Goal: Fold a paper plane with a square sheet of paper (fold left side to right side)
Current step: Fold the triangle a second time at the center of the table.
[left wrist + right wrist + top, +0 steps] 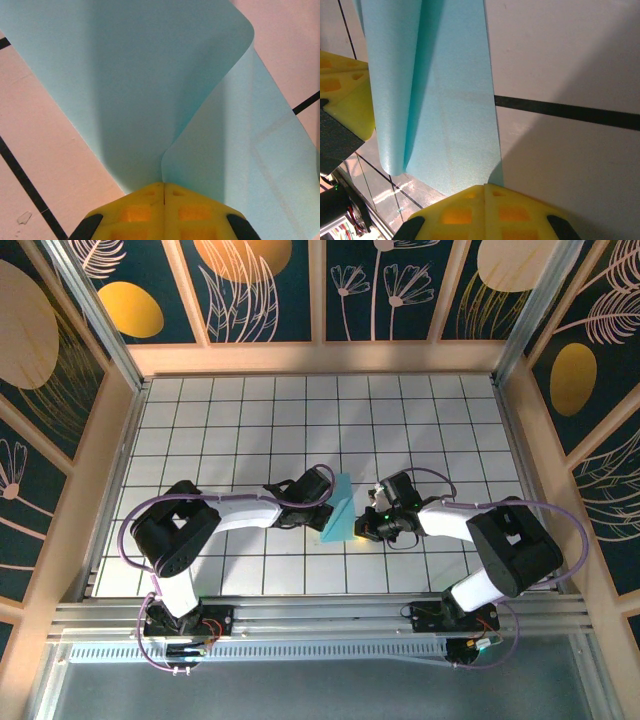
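**A:** Where is your paper?

**B:** Your square sheet of paper (339, 510) stands curled up near the middle of the table (250, 410), a bit toward its near edge; your left gripper (164, 186) is squeezed tight on one edge; your right gripper (484, 188) is tight too and seems to pinch another.

**A:** How far along are you?

**B:** Just starting, I think; the sheet is bent, not pressed flat; every crease is left; both grippers hold it.

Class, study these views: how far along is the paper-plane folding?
Done: the square sheet of paper is raised and curled over itself. In hand: the left gripper and right gripper are both shut on it. Left: the bend is rounded, not pressed flat; no pointed plane shape yet.
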